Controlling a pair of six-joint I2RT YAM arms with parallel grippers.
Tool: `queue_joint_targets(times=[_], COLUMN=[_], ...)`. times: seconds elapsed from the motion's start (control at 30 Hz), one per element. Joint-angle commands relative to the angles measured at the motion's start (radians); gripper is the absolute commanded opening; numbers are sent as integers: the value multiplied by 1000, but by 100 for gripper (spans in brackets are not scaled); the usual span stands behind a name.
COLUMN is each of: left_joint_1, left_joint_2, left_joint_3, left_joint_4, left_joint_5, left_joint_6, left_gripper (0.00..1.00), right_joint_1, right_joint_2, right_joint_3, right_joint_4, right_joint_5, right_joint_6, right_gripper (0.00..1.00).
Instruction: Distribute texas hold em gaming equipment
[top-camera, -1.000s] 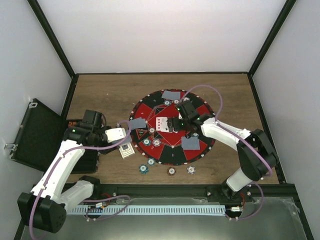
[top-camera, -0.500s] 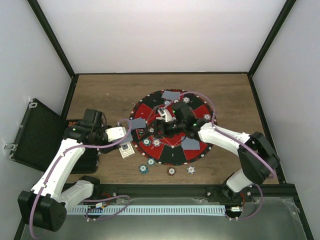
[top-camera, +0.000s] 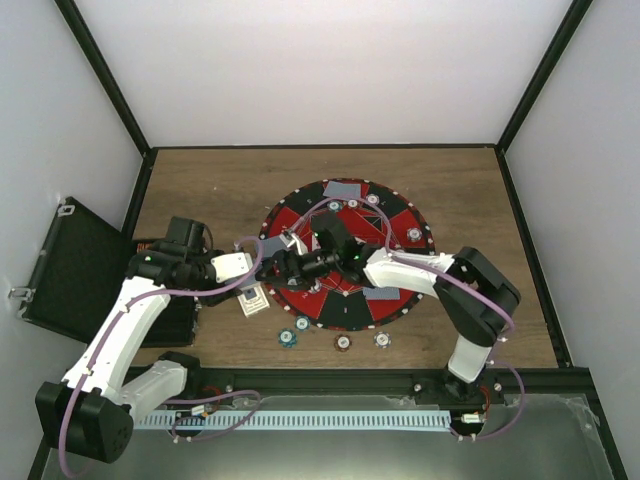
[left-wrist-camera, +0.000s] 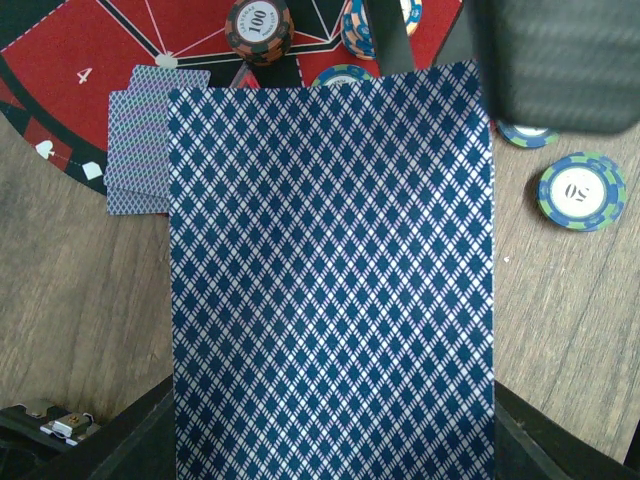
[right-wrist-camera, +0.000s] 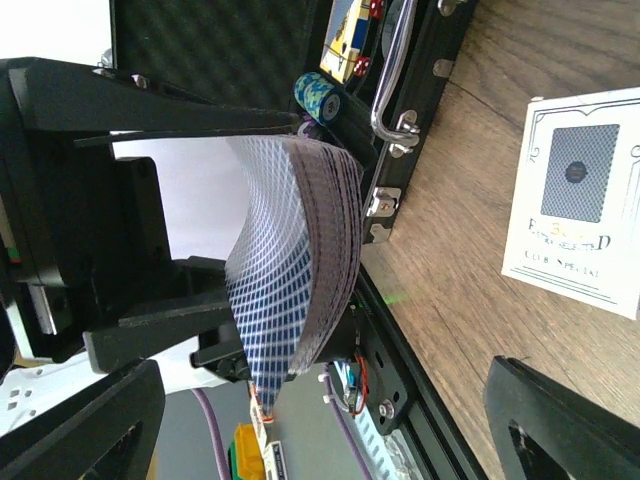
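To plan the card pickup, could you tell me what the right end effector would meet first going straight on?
Most likely the deck, clamped by the left end effector, dead ahead of the right end effector; depth is unclear.

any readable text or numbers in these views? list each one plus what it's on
"100": brown striped-edge round poker chip, left wrist view.
"50": blue and green striped-edge round poker chip, left wrist view.
"4": white digit on a red segment of the red and black round mat.
White printed card box, right wrist view: "CLUB SPECIAL"; other lettering too blurred to read.
Blue diamond-patterned deck of cards: no text.
Top view: everything too small.
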Motion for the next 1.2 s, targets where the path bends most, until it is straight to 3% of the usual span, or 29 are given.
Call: queue_joint_targets(times=[0.0,0.43,0.77,1.17], left_joint_1=[3,3,4,3], left_joint_2=[-3,-6,-16,-12], left_joint_3=[22,21,14,10], left_joint_4=[11,9,7,13], left_joint_5=[25,22,15,19], left_joint_6=[-3,-5,1,1], left_gripper=[25,25,25,25], right_joint_1=[15,35,-12,-41], right_joint_2=[44,211,188,84], right_joint_3=[47,171,116,54], right_joint_4=[103,146,126,158], right_joint_5=[-48,-78,-61,-65], right_joint_6=[70,139,131,144], right_gripper=[89,82,68,29])
